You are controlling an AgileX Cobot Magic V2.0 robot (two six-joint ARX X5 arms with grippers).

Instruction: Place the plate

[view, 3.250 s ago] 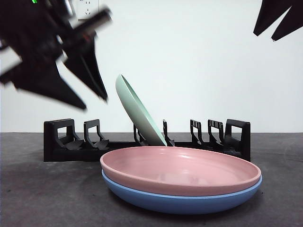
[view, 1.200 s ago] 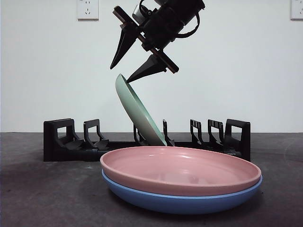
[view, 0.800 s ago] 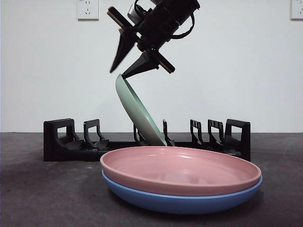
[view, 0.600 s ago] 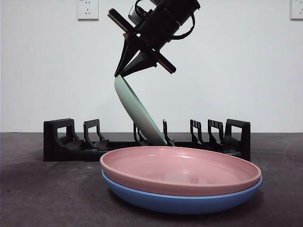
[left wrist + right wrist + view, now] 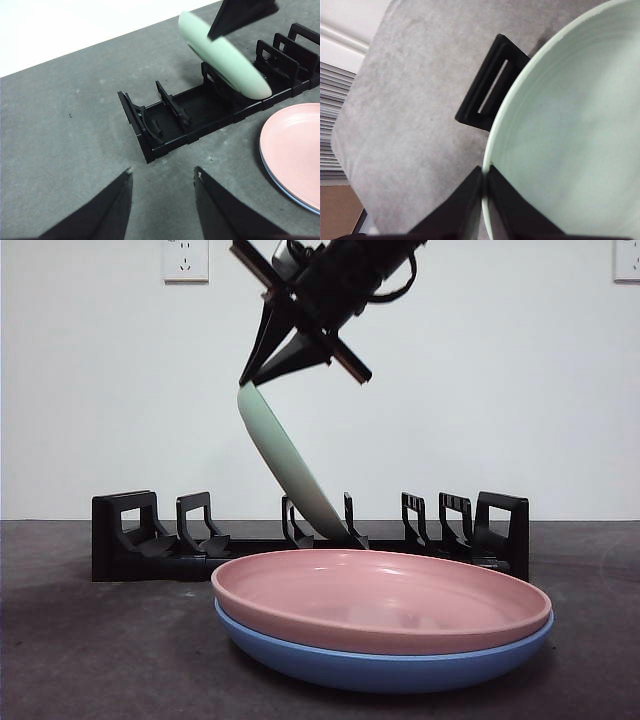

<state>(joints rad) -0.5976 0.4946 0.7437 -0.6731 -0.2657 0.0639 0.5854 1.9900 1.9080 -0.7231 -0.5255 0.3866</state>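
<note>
The black dish rack [image 5: 300,540] runs across the dark grey worktop [image 5: 100,640] behind the stacked plates, and its slots to either side of the green plate [image 5: 285,465] stand free: two upright dividers on one side, three on the other. In the front view the space above the rack is open against the white wall [image 5: 500,390], apart from the arm coming down from the top edge. Nearer the camera a pink plate [image 5: 380,595] lies nested in a blue plate [image 5: 380,665], both flat on the worktop and apart from the rack.

The green plate is pale mint, smooth and matte, with a rounded rim. It stands on edge in a middle slot of the rack, tilted well off vertical, its lower edge down among the dividers and its upper edge highest at the side away from the free three dividers. The right wrist view shows its hollow face with faint concentric rings [image 5: 570,125] and one rack divider [image 5: 490,90] just beyond the rim.

The right gripper [image 5: 258,378] reaches down at a slant from above, its fingers [image 5: 465,200] closed together on the top rim of the green plate, one on each face. The left gripper [image 5: 162,175] hangs over bare worktop just beside one end of the rack, its fingers [image 5: 117,200] apart with nothing between them, well clear of the plates.
</note>
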